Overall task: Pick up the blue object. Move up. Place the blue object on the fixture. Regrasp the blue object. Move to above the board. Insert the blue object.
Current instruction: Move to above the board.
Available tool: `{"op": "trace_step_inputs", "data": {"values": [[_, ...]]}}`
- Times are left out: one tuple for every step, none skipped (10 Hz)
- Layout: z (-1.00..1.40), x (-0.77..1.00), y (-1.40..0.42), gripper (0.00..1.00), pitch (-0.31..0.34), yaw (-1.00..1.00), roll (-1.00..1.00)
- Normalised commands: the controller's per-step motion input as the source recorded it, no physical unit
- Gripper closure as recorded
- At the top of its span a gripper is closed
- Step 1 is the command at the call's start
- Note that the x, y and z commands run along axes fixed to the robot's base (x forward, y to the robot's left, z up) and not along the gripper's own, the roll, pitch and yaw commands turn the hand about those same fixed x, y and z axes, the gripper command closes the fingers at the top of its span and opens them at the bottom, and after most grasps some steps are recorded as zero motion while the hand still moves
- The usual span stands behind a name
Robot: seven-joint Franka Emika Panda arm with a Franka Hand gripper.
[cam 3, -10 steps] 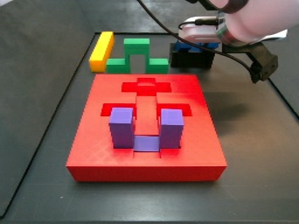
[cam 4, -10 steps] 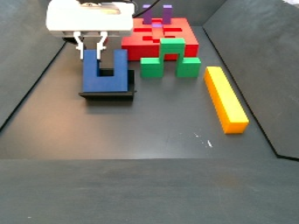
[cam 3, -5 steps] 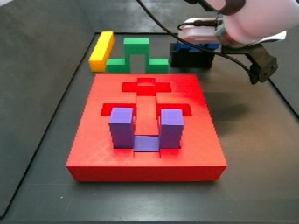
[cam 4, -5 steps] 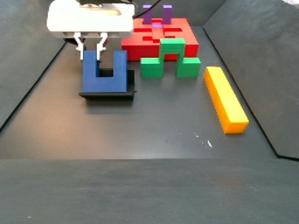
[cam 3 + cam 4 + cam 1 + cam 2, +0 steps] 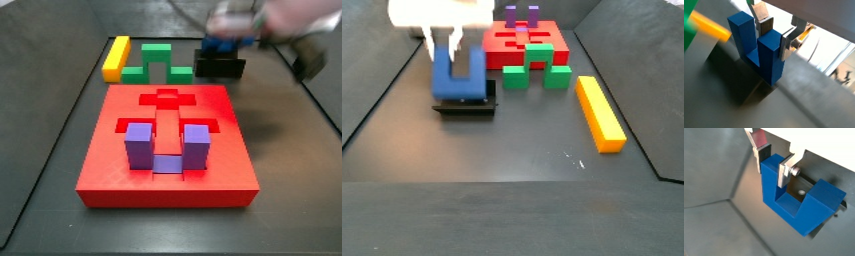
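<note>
Surface point(image 5: 489, 200): dark, matte; broad open stretch on the near side in a side view.
Blue object point(image 5: 794, 198): smooth plastic U-block held above the fixture point(image 5: 465, 104), prongs upright, long axis level.
Claw point(image 5: 775, 164): straddles one prong, silver plates flanking it; they press the prong; blurred in both side views.
Board point(image 5: 167, 145): thick red slab with purple block point(image 5: 164, 146) seated.
Nearby: green arch block point(image 5: 536, 72), yellow bar point(image 5: 600, 113).

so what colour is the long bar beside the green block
Yellow: the bar shows best in a side view.
</note>
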Motion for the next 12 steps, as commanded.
{"op": "trace_step_inputs", "data": {"values": [[1.4, -0.03, -0.02, 1.0, -0.008, -0.08, -0.09], [1.4, -0.03, -0.01, 1.0, 0.001, -0.07, -0.07], [1.4, -0.02, -0.02, 1.0, 0.046, -0.05, -0.05], [1.4, -0.02, -0.03, 1.0, 0.075, -0.04, -0.02], [1.4, -0.01, -0.02, 1.0, 0.082, -0.01, -0.01], [0.78, 0.0, -0.02, 1.0, 0.094, 0.0, 0.0], [0.3, 0.03, -0.01, 1.0, 0.114, 0.02, 0.0], [0.3, -1.31, -1.4, 1.0, 0.086, -0.06, -1.0], [0.3, -1.32, -1.4, 1.0, 0.079, -0.05, -1.0], [0.3, -1.4, -1.33, 1.0, 0.042, -0.04, -1.0], [0.27, -1.4, -1.29, 1.0, 0.034, -0.03, -1.0], [0.28, -1.4, -1.28, 1.0, 0.033, -0.03, -1.0]]}}
